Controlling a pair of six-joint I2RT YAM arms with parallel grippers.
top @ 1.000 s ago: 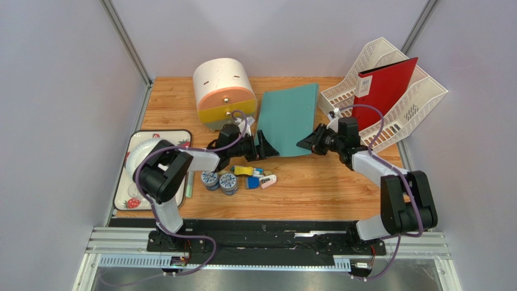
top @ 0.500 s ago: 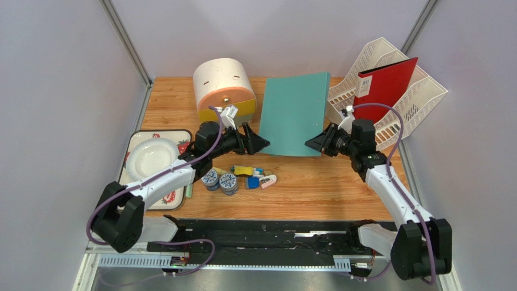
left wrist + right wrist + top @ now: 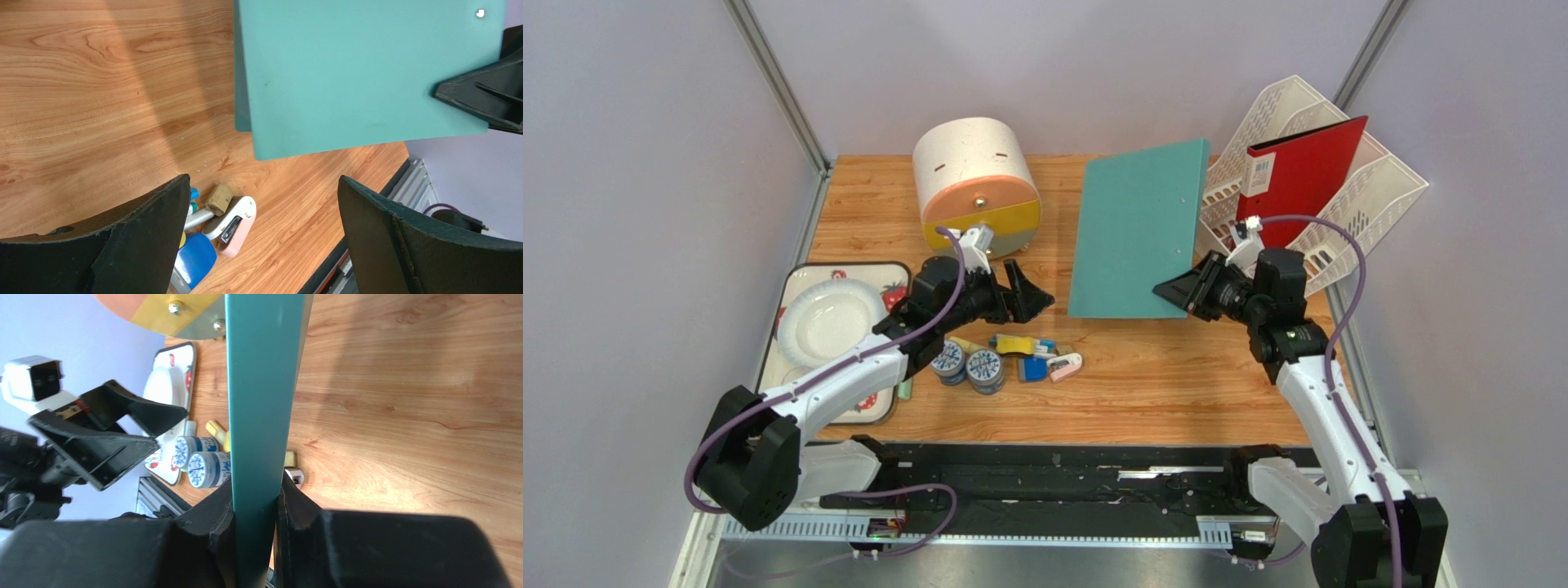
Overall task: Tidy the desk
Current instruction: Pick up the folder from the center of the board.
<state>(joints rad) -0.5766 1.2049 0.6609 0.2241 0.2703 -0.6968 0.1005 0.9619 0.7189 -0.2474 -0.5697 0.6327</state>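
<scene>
The desk (image 3: 1161,380) is a light orange-brown wood-grain tabletop. My right gripper (image 3: 1179,292) is shut on the lower right corner of a teal folder (image 3: 1136,230) and holds it lifted and tilted above the desk, next to the white file rack (image 3: 1369,202). In the right wrist view the folder (image 3: 261,386) stands edge-on between the jaws. My left gripper (image 3: 1036,294) is open and empty, left of the folder and apart from it. The left wrist view shows the folder (image 3: 362,67) ahead, with the desk (image 3: 92,104) below.
A red folder (image 3: 1300,178) stands in the white rack. A round cream and orange box (image 3: 974,184) sits at the back. Small items lie at centre: two blue-patterned lidded jars (image 3: 968,365), a pink stapler (image 3: 1064,364), a blue piece (image 3: 195,257). A plate (image 3: 824,319) rests on the strawberry tray (image 3: 799,404).
My right gripper lifted the teal folder off the desk and carried it right toward the rack. My left gripper stayed open and drew back left.
</scene>
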